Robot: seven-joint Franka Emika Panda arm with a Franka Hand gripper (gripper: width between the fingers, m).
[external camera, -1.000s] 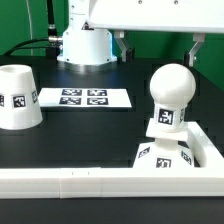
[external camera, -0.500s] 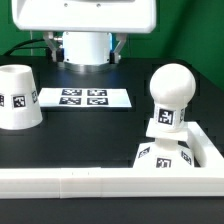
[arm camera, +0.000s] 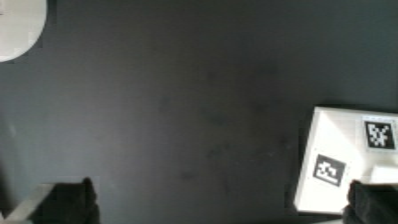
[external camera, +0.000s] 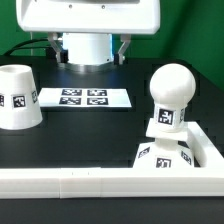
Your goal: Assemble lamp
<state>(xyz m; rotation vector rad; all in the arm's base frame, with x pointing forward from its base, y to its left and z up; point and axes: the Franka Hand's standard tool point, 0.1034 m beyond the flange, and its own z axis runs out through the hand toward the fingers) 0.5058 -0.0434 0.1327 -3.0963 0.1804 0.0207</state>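
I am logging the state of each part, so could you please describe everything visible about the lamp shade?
The lamp shade is a white, smooth, plastic-looking tapered cup. It stands upright with its narrower end up, on the black table at the exterior view's left, cut off by the picture's edge. A black-and-white square tag sits on its side wall. It stands alone: the marker board lies just beside it without clearly touching, the bulb and base are far across, and nothing grips it.

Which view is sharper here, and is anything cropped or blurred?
Exterior view: sharp, evenly lit; tags on the shade and bulb are readable, and the arm is cropped at the top. Wrist view: soft and dim; a white part is cropped, its tags blurred.
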